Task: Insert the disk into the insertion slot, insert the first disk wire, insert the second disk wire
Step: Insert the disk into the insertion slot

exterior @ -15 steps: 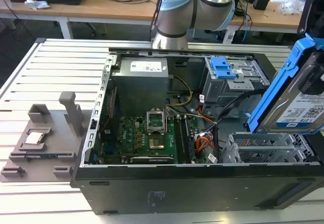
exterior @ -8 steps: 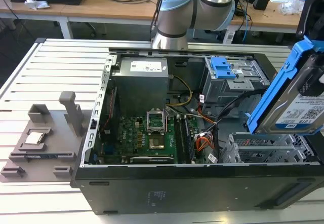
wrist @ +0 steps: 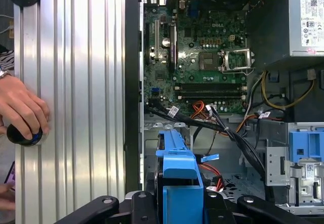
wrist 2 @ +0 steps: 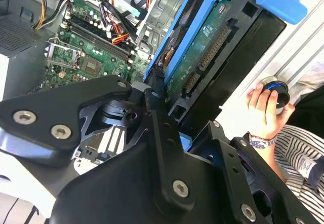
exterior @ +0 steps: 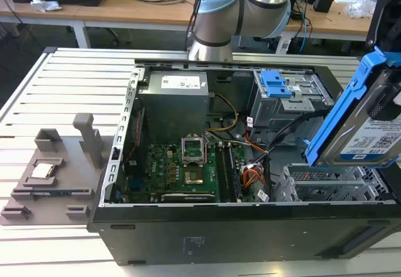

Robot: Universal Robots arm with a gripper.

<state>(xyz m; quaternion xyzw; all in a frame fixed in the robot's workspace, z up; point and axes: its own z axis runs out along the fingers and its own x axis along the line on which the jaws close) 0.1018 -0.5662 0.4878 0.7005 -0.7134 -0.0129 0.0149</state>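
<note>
The open computer case [exterior: 188,239] lies on its side on the slatted table [exterior: 62,89], and the disk [exterior: 376,133] hangs in the air above the case's corner at the exterior view's right, not yet in any bay. Its long axis climbs steeply from a low end near the case's middle to a high end out past the case's rim, with the labelled face turned toward the exterior camera and the blue carrier framing it. Straight below it, inside the case, sits the insertion slot [exterior: 326,186], a silvery perforated cage; I cannot tell whether the disk's low edge touches it. The second wrist view gives the other face of the disk [wrist 2: 202,57]: a green circuit board and a row of connector pins, with the gripper [wrist 2: 182,117] clamped on the carrier's sides, black fingers [wrist 2: 152,100] pressed against the blue plastic. In the first wrist view the disk [wrist: 177,173] is seen edge-on, a narrow blue strip rising from the gripper [wrist: 179,203] and pointing across the case toward the motherboard [wrist: 197,57]. Loose black cables [wrist: 223,127] trail inside the case between that board and the cage. Outside the case, on the table, a person's hand [wrist: 23,110] rests on a round black button [wrist: 23,135]; in the second wrist view the hand [wrist 2: 263,107] comes with a wristwatch [wrist 2: 258,142] and a striped sleeve [wrist 2: 298,148].
</note>
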